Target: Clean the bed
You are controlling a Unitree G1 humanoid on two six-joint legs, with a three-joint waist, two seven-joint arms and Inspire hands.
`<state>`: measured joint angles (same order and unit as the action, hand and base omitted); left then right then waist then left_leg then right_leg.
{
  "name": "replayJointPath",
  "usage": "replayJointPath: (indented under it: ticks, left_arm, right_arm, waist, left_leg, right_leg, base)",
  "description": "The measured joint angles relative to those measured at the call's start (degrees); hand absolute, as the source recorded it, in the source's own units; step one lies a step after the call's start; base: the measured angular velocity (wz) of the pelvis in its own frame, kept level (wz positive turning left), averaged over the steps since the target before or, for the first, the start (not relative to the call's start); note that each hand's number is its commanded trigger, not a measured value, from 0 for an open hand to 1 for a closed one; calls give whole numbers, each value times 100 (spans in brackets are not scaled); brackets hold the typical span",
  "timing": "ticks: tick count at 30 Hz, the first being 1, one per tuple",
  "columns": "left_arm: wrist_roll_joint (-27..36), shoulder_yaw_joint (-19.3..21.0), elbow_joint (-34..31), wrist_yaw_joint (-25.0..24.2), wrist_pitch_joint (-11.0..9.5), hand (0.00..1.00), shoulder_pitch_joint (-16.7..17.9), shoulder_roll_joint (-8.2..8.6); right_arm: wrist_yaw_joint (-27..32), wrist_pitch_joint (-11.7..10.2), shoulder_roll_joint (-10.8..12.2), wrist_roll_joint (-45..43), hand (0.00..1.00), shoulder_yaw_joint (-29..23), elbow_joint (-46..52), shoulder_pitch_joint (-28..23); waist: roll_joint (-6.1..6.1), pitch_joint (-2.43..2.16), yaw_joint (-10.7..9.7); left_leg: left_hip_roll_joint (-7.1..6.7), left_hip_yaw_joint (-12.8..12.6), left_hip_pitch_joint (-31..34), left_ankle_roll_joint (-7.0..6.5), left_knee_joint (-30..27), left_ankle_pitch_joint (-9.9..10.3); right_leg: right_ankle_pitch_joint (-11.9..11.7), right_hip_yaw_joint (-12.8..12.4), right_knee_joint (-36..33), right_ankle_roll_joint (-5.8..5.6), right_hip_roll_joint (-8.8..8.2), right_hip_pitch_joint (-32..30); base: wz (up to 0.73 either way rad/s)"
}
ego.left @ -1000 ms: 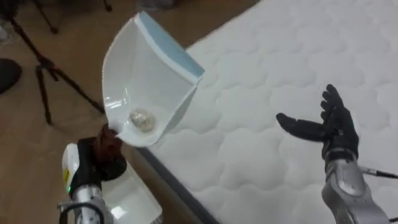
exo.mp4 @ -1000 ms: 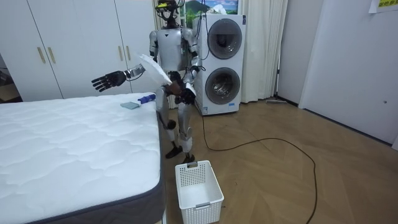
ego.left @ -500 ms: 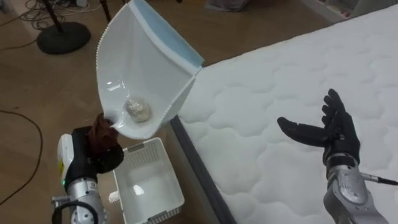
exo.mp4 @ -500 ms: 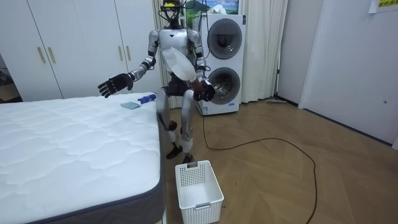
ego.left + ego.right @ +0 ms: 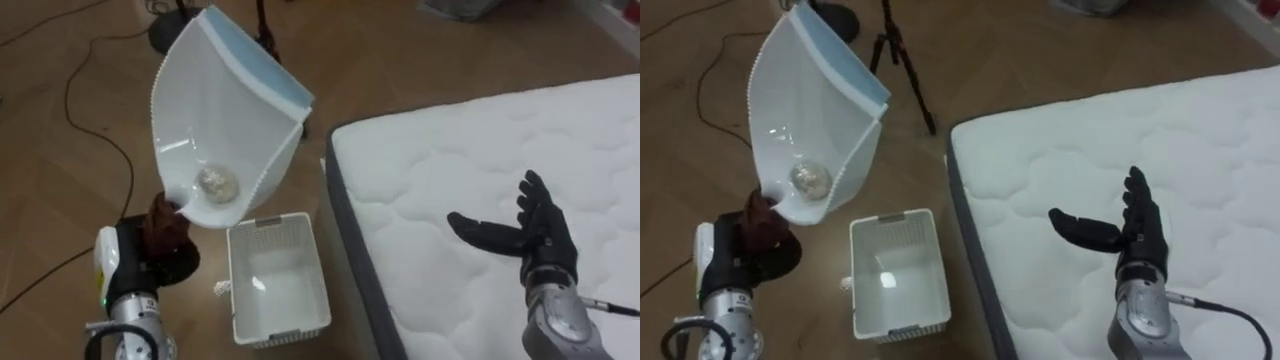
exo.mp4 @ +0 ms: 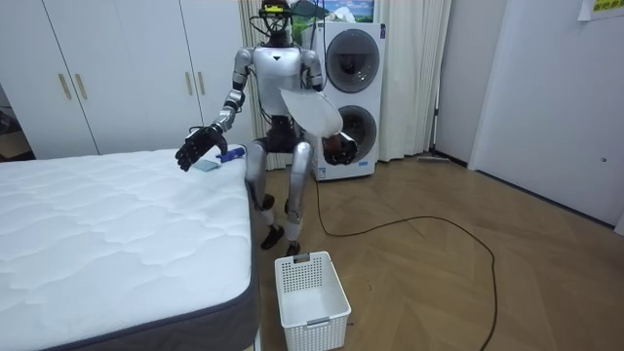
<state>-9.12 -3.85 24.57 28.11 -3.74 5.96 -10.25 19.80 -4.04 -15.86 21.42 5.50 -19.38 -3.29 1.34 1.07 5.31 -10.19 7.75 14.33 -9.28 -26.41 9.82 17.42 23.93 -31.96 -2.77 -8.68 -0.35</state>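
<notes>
The two head eyes, side by side, look steeply down from the robot's height, close over a corner of the bed (image 5: 450, 180) and the white basket (image 5: 268, 222) on the floor (image 5: 60, 130). The room camera stands well off beside the bed, facing the robot's front; all three share that basket and corner

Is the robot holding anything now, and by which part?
Its left hand grips the white dustpan by the handle at its lower end. Its right hand is open above the mattress, holding nothing.
</notes>
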Motion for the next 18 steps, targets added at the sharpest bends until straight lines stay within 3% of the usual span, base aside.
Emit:
replayJointPath:
  ticks: [2, 3, 4, 5, 6, 7, 8, 9, 10, 11, 12, 14, 16, 17, 18]
  left_arm:
    - [-26, -25, 49, -37, 3, 100, 11, -13]
    - [-50, -24, 60, -47, 3, 100, 13, -34]
    - [-50, -26, 80, -105, 3, 100, 14, -113]
    - [-45, -25, 104, -140, 3, 100, 13, -182]
    - [-53, -10, 130, -167, 2, 100, 14, -228]
    - [-55, 4, 166, -182, -1, 100, 14, -251]
    - [-31, 14, 240, -200, -101, 100, -39, -363]
    - [-35, -45, 297, -209, -188, 100, -156, -462]
    - [-63, -229, 458, -261, -289, 100, -392, -637]
    - [-67, -313, 504, -303, -208, 100, -374, -723]
    - [-94, -336, 561, -366, -102, 100, -331, -654]
    - [-210, -394, 646, -405, -19, 100, -331, -568]
    - [-344, -407, 656, -407, 39, 100, -313, -585]
    - [-434, -369, 655, -406, 72, 100, -318, -597]
    - [-445, -344, 647, -411, 71, 100, -323, -612]
  right_arm:
    - [-25, 36, 10, -8, 0, -5, -66, -2]
    - [-57, 47, 23, -12, 0, -6, -81, -6]
    - [-110, 48, 38, -41, 0, -4, -111, -17]
    - [-124, 48, 46, -59, 0, 1, -188, -18]
    - [-127, 82, 52, -60, 0, 1, -238, -48]
    - [-138, 129, 64, -63, 0, 3, -243, -71]
    - [-186, 158, 113, -111, 0, -41, -242, -1]
    - [-170, 144, 125, -144, 0, -127, -223, 21]
    - [-155, 159, 113, -161, 0, -275, -240, 53]
    - [-165, 232, 151, -180, 0, -268, -240, 62]
    - [-222, 218, 133, -288, 0, -280, -209, 48]
    - [-223, 214, 110, -359, 0, -282, -244, 46]
    - [-278, 177, 104, -384, 0, -271, -246, 52]
    - [-326, 148, 99, -425, 0, -268, -247, 38]
    - [-364, 143, 88, -424, 0, -266, -247, 67]
  waist:
    - [3, 22, 0]
    - [-9, 30, -3]
    - [-62, 68, -18]
    - [-96, 91, -41]
    - [-101, 94, -80]
    - [-19, 50, -166]
    - [197, 72, -406]
    - [86, 94, -489]
    - [-23, 106, -511]
    - [128, 31, -468]
    - [96, 36, -539]
    - [76, 29, -619]
    - [-5, 52, -545]
    - [-31, 32, -519]
    - [-87, 35, -501]
  left_leg:
    - [-178, 346, -11, -60, 1, -17]
    - [-169, 392, -17, -55, 6, -22]
    - [-176, 570, -92, -24, 20, -43]
    - [-183, 744, -218, 130, 140, -140]
    - [-252, 1135, -427, 512, 491, -382]
    - [-290, 1354, -575, 907, 824, -573]
    - [125, 507, -360, 807, 289, -168]
    - [677, -53, -125, 590, -352, 205]
    - [989, -301, 227, 797, -1039, 1016]
    - [742, -194, 295, 616, -1134, 1026]
    - [580, -47, 260, 577, -962, 954]
    - [398, 28, 139, 720, -650, 800]
    - [308, 40, 8, 730, -487, 778]
    - [274, -35, -2, 723, -429, 774]
    - [317, -176, 17, 749, -350, 758]
  right_leg:
    - [49, -376, -740, 62, 17, -479]
    - [52, -390, -917, 70, 47, -602]
    - [51, -432, -1106, 73, 122, -793]
    - [45, -548, -1138, 89, 224, -960]
    - [-11, -736, -885, 190, 410, -1113]
    - [-73, -835, -616, 286, 473, -1193]
    - [-210, -876, -264, 198, 388, -1279]
    - [-207, -914, -273, 74, 397, -1349]
    - [-135, -1003, -316, -254, 399, -1540]
    - [-152, -1102, -156, -204, 413, -1593]
    - [-220, -1211, 110, -109, 484, -1576]
    - [-352, -1391, 437, -5, 559, -1554]
    - [-673, -1451, 684, 150, 619, -1452]
    - [-752, -1447, 706, 255, 602, -1429]
    - [-712, -1409, 673, 288, 569, -1448]
  base:
    - [5]
    - [11]
    - [21]
    - [35]
    - [32]
    - [77]
    - [94]
    - [121]
    - [66]
    - [67]
    - [50]
    - [71]
    - [36]
    - [29]
    - [30]
